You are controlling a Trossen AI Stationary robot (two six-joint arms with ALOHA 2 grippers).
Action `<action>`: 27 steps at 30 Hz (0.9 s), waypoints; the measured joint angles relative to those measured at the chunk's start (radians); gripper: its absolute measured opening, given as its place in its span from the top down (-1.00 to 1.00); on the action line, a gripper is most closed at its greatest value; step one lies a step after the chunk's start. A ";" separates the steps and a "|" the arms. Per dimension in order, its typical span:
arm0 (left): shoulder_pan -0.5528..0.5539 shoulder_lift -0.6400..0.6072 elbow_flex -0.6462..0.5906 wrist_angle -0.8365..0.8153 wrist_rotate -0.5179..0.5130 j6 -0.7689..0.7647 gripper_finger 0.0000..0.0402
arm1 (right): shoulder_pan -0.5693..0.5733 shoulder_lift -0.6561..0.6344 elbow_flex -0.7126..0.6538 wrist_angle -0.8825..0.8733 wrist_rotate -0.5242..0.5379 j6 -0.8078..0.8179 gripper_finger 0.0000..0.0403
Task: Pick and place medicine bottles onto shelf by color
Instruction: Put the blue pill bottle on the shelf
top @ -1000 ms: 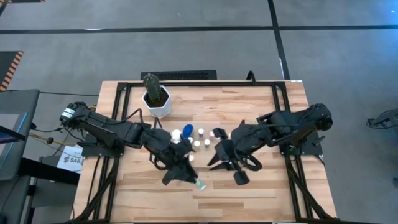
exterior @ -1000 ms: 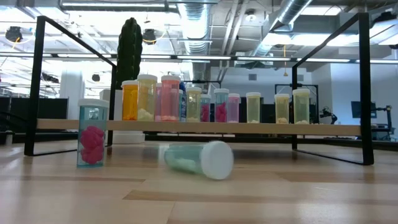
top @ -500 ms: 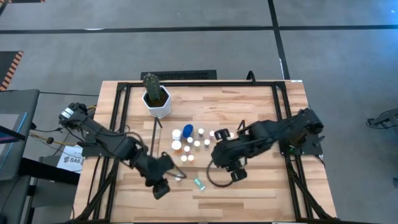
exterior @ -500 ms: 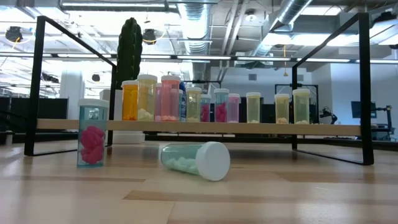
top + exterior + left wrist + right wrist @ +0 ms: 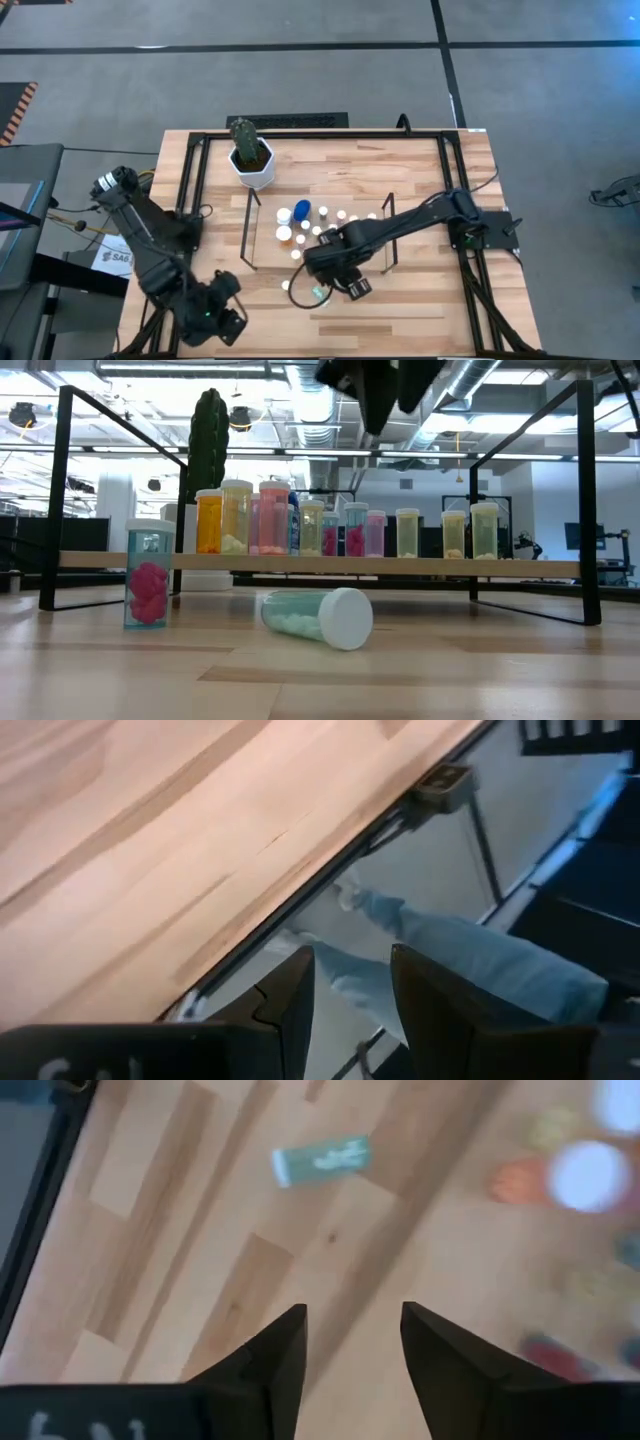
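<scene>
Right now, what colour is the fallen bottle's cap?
White; the fallen bottle shows best in the low view.

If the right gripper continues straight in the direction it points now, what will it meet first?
Probably bare table. The right gripper, fingers open and empty, aims down at the wood; the fallen green bottle lies farther ahead, off that line. Depth is hard to judge here.
</scene>
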 joint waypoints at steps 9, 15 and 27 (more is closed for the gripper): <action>-0.095 0.000 0.000 -0.102 0.041 0.030 0.41 | 0.073 0.073 0.000 0.158 -0.066 -0.228 0.14; -0.143 0.000 0.000 -0.113 0.026 0.058 0.41 | 0.079 0.105 -0.001 0.209 -0.032 0.552 0.13; -0.174 0.000 0.000 -0.176 0.041 0.217 0.41 | 0.095 0.218 0.001 0.348 0.005 1.163 -0.06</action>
